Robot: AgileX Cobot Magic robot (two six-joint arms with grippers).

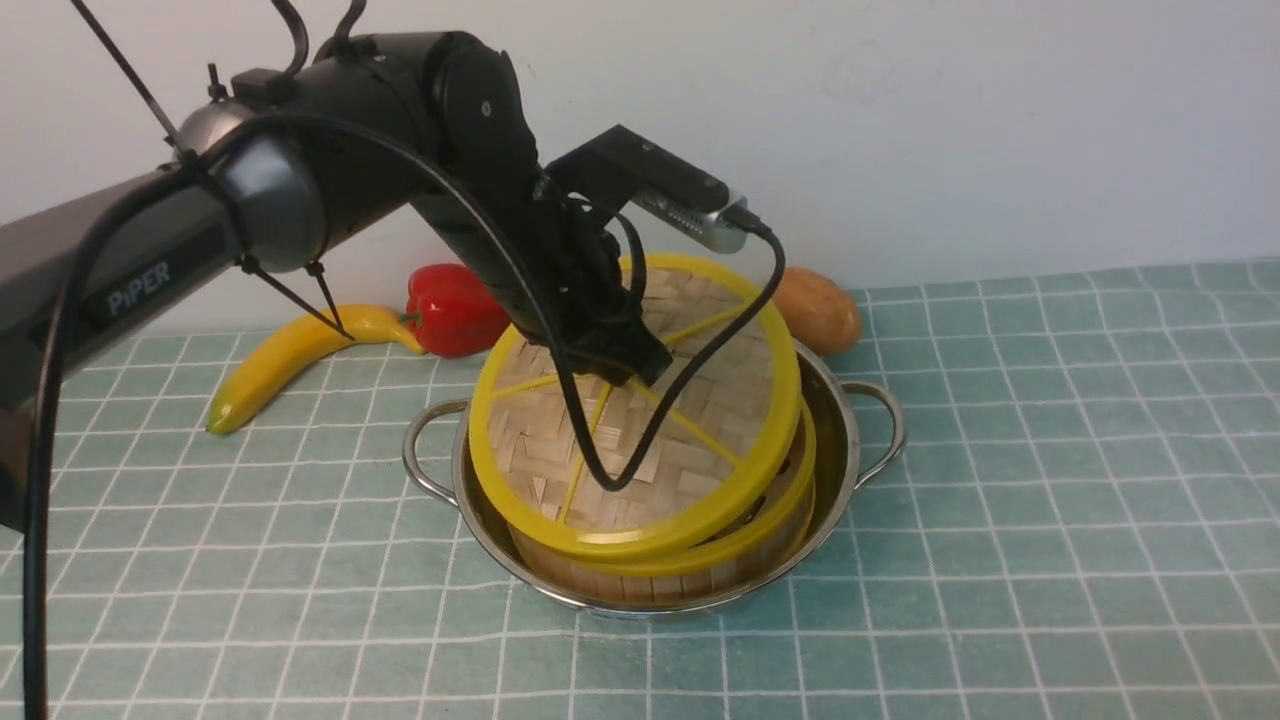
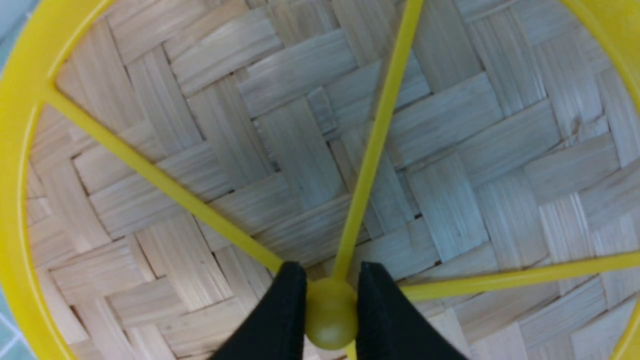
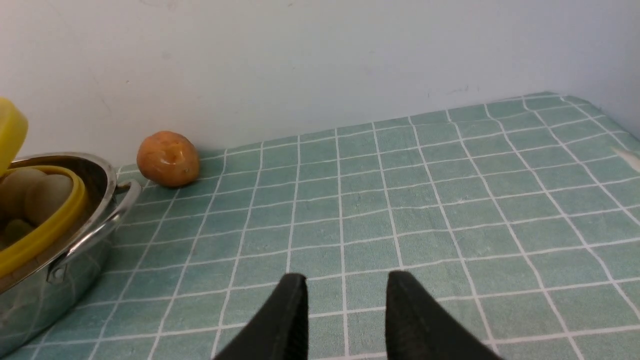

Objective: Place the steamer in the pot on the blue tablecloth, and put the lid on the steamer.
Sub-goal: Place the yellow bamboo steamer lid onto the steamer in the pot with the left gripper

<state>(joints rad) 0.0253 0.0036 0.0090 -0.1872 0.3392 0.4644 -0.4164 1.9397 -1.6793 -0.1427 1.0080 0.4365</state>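
Sitting inside the pot (image 1: 848, 440), the steamer (image 1: 610, 578) stands upright with its yellow rim showing above the pot's steel wall. The pot rests on the blue tablecloth (image 1: 1050, 500), near the middle of the table, with one loop handle to each side.

The lid (image 1: 705, 405) is above the steamer but not seated on it. It is tilted: the edge toward the wall is raised, and the edge toward the robot hangs low, just over the steamer's rim. Whether that low edge touches the rim cannot be told. On the raised side, the right wrist view shows a gap under the lid, through which pale dumplings (image 3: 35, 195) show in the steamer.

The left gripper (image 1: 640, 372) reaches down onto the centre of the lid. In the left wrist view its two black fingers (image 2: 280, 310) are clamped on the round yellow hub (image 2: 330, 315) where the spokes meet, one finger on each side.

The right gripper (image 3: 346, 277) is over bare cloth to the right of the pot, well apart from it. Its jaws stand apart, with nothing between them.

Along the wall (image 1: 1000, 120) behind the pot lie a banana (image 1: 290, 355), a red pepper (image 1: 455, 310) and a potato (image 1: 820, 310).
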